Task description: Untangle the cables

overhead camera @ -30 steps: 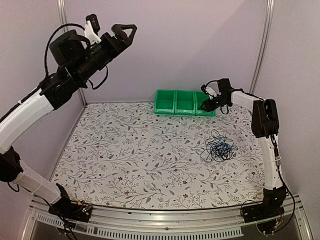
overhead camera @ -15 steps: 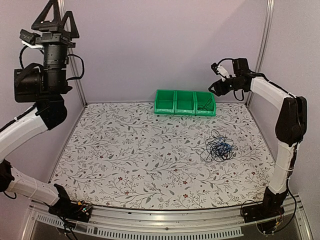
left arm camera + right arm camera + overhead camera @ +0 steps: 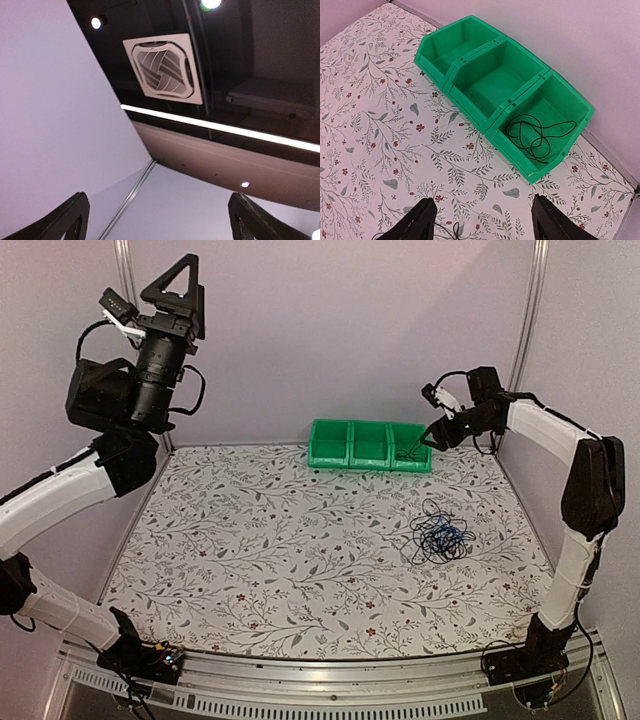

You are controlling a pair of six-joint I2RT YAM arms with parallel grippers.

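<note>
Right claw (image 3: 484, 212) wide apart & empty, up near the green bin (image 3: 462, 100) w/ 1 black cable (image 3: 535, 135) in its right-end box; left claw (image 3: 157, 210) apart too, up high, & tangled cables (image 3: 440, 535) lie on the tabletop (image 3: 280, 560).

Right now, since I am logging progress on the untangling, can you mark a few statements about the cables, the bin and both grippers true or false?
1. A black cable lies in the green bin's right-end compartment. True.
2. The right gripper grips a cable. False: it is open and empty, raised near the bin.
3. The left gripper points up toward the ceiling. True.
4. The tangle lies in the middle compartment. False: it lies on the table, in front of the bin; that compartment is empty.
</note>
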